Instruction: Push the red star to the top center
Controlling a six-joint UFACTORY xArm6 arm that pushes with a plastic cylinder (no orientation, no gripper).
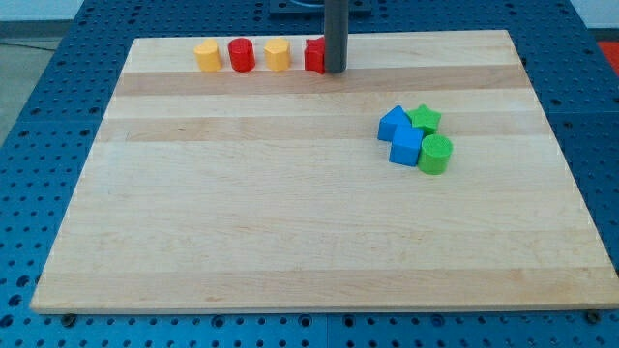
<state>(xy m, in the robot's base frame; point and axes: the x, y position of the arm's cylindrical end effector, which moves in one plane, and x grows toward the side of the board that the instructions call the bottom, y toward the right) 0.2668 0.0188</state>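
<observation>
Camera view: two red blocks (241, 55), two yellow (207, 56).

Row at the top edge of the counter (290, 222), cluster to the view's right

Set from left to right in the row are a yellow block (206, 56), a red cylinder (241, 55), a second yellow block (278, 55) and the red star (314, 55), against whose right side my tip (335, 71) is placed. Well apart, lower right, two blue blocks (394, 123) (406, 146) are packed touching a green star (425, 119) and a green cylinder (435, 154).
</observation>
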